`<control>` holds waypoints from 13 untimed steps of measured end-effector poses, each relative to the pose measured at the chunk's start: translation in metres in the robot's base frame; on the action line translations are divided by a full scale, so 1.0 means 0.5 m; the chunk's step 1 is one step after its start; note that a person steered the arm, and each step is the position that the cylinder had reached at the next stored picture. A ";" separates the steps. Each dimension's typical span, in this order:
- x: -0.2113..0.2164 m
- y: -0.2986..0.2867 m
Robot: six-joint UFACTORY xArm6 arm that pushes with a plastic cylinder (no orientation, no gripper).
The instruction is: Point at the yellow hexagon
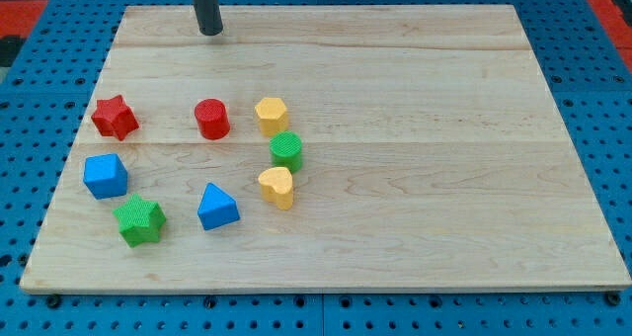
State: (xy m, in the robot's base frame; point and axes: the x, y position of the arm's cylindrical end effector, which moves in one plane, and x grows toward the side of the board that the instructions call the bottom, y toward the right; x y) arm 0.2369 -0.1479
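Note:
The yellow hexagon (272, 114) sits on the wooden board (444, 128), left of the board's middle. My tip (210, 32) is near the view's top, up and to the left of the hexagon and well apart from it. A red cylinder (211, 119) stands just left of the hexagon. A green cylinder (286, 151) is right below the hexagon, close to it or touching. A yellow heart (277, 187) lies below the green cylinder.
A red star (115, 117) lies at the left. A blue cube (105, 175) is below it. A green star (138, 220) and a blue triangle (216, 208) sit toward the view's bottom. Blue pegboard (592, 79) surrounds the board.

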 end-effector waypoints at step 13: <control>0.027 0.112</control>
State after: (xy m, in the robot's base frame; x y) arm 0.2501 -0.0921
